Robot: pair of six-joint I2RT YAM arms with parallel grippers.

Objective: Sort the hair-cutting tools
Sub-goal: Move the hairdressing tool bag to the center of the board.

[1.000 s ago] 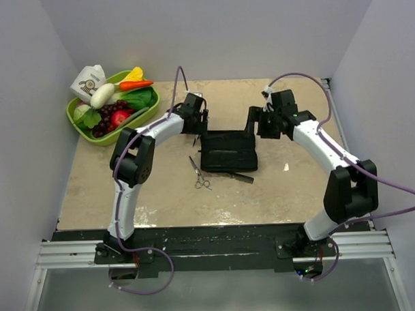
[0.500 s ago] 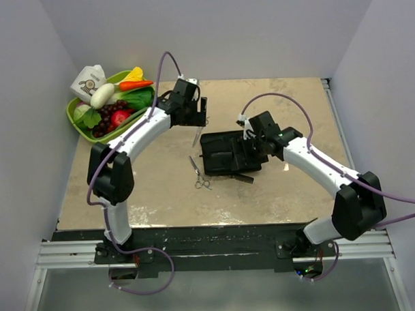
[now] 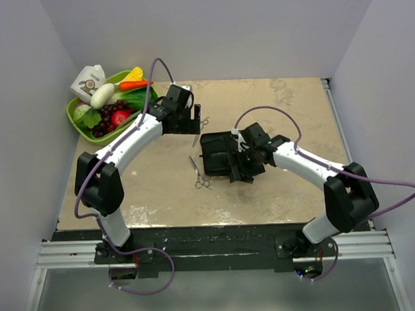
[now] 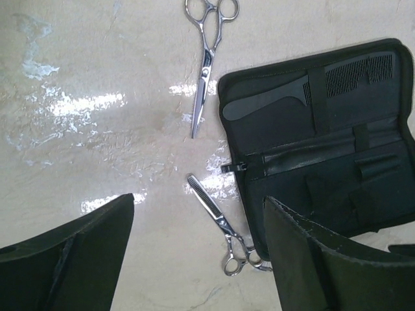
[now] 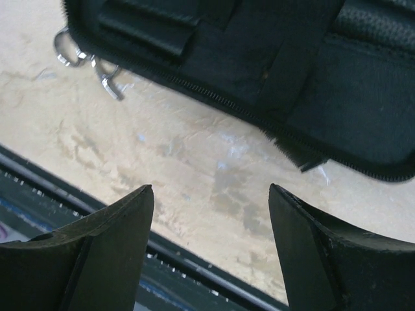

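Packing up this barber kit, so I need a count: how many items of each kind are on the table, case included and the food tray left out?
Silver scissors: 2, the plain pair and the toothed pair
Black comb, strapped inside the case: 1
Black case, lying open: 1
Black tool, sticking out from under the case: 1
Total: 5

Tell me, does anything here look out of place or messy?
Somewhat: the plain silver scissors and the toothed silver scissors lie loose on the beige tabletop beside the open black fabric case, while only the black plastic comb sits under its strap.
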